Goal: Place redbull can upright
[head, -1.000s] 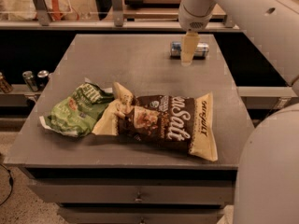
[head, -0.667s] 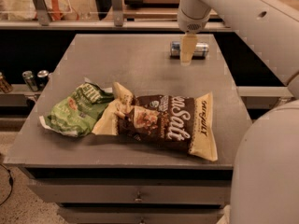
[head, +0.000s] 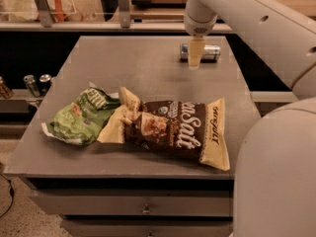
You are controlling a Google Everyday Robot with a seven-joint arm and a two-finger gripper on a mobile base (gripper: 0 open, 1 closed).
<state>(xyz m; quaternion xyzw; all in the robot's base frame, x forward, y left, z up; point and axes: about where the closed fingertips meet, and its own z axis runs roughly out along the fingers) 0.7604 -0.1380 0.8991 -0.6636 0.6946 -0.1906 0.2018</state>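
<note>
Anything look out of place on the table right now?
The redbull can lies on its side near the far edge of the table, not upright; the gripper hangs just in front of it. The green bag and brown bag lie overlapping, crumpled.

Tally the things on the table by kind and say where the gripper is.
Snack bags: 2, the green bag and the brown bag
Cans: 1, the redbull can, lying on its side
Total: 3
The gripper is in front of the can's middle.

The gripper (head: 195, 58) hung over the grey table (head: 148, 73) near its far edge, directly in front of the redbull can (head: 212, 52) lying sideways; a green bag (head: 81, 116) and a brown bag (head: 173, 130) lay toward the table's front.
</note>
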